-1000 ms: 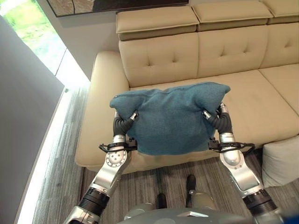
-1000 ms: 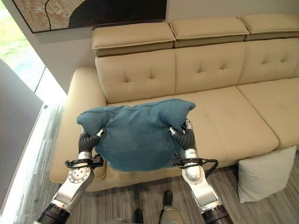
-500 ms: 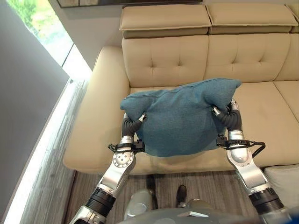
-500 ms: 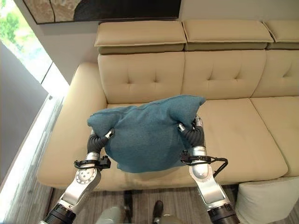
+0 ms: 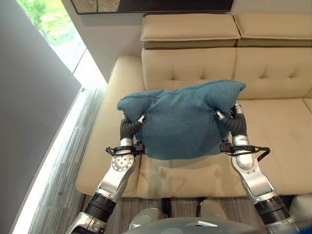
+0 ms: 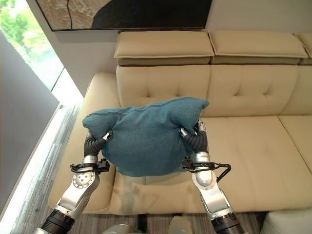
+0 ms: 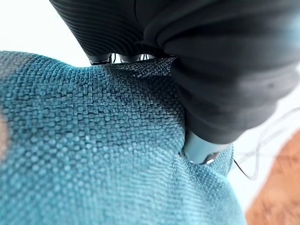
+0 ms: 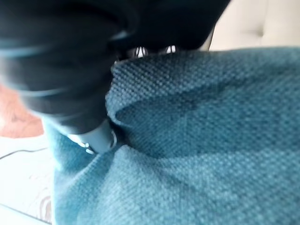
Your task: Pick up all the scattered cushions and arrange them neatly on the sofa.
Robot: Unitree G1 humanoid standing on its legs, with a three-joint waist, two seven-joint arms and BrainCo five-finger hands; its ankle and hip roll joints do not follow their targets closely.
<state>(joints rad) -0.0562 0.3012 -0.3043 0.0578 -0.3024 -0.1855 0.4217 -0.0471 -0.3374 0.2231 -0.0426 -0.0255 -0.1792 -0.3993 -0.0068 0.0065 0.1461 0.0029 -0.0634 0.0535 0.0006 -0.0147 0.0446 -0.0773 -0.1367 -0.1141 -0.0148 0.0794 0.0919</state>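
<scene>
A teal cushion (image 5: 183, 122) hangs in the air between my two hands, above the left seat of the beige sofa (image 5: 278, 129). My left hand (image 5: 130, 127) is shut on its left upper corner and my right hand (image 5: 236, 122) is shut on its right upper corner. In the left wrist view the thumb of the left hand (image 7: 201, 150) digs into the teal cloth (image 7: 84, 140). In the right wrist view the right hand (image 8: 89, 136) pinches a fold of the same cloth (image 8: 211, 140). The cushion's lower edge hangs a little above the seat.
The sofa's left armrest (image 5: 111, 105) lies just left of the cushion, with tufted backrests (image 5: 187, 66) behind. A pale cushion (image 6: 288, 225) lies on the floor at the lower right. A bright window (image 5: 53, 27) and a grey wall panel (image 5: 29, 131) stand to the left.
The whole view has shifted as I came closer to the sofa. The cushion, still held by both hands, now hangs further in over the seat instead of over its front edge.
</scene>
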